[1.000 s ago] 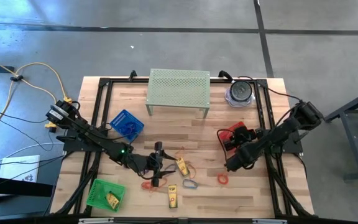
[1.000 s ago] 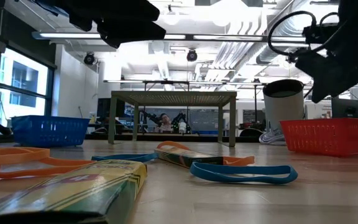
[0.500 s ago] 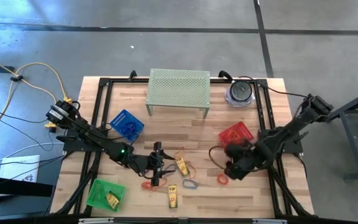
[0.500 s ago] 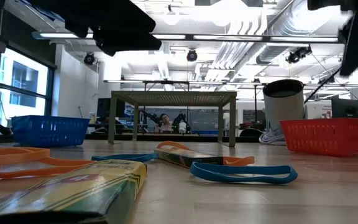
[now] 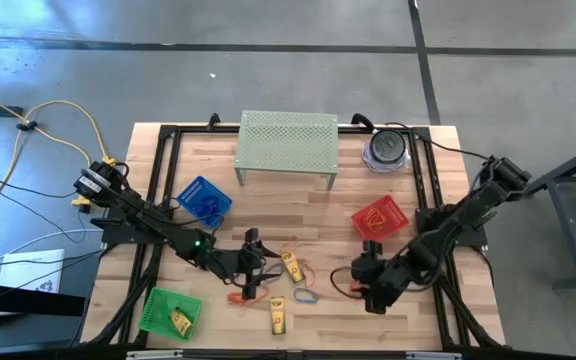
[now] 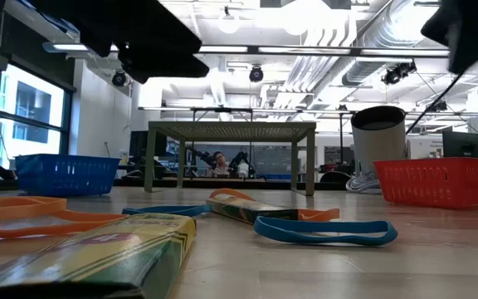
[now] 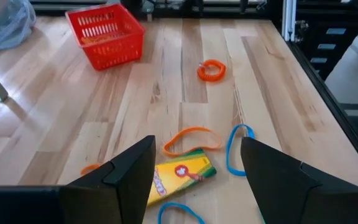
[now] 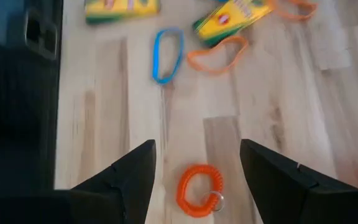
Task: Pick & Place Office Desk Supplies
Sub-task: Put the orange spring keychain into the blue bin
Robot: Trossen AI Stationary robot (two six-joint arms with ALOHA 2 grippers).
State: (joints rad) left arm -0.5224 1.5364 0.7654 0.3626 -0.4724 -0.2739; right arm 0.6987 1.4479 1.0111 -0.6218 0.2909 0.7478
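Office supplies lie scattered on the wooden table near its front edge. There is a yellow crayon box (image 5: 293, 265), a second one (image 5: 278, 315), a blue band (image 5: 305, 296) and orange bands (image 7: 191, 138). My left gripper (image 5: 264, 266) hovers open just left of the first crayon box (image 7: 179, 177), holding nothing. My right gripper (image 5: 360, 285) is open and tipped downward above an orange coil loop (image 8: 197, 190). The coil lies flat on the table ahead of the fingers, untouched.
A red basket (image 5: 379, 217) stands behind the right gripper. A blue basket (image 5: 205, 200) is at the left, and a green basket (image 5: 168, 312) at the near left holds a crayon box. A pale green perforated stand (image 5: 287, 145) and a round container (image 5: 386, 150) stand at the far edge.
My right gripper has come away from the red basket toward the table's near edge, rolling and tipping downward, and now hangs over the orange coil. The red basket now shows uncovered. My left gripper has stayed in place and rolled slightly.
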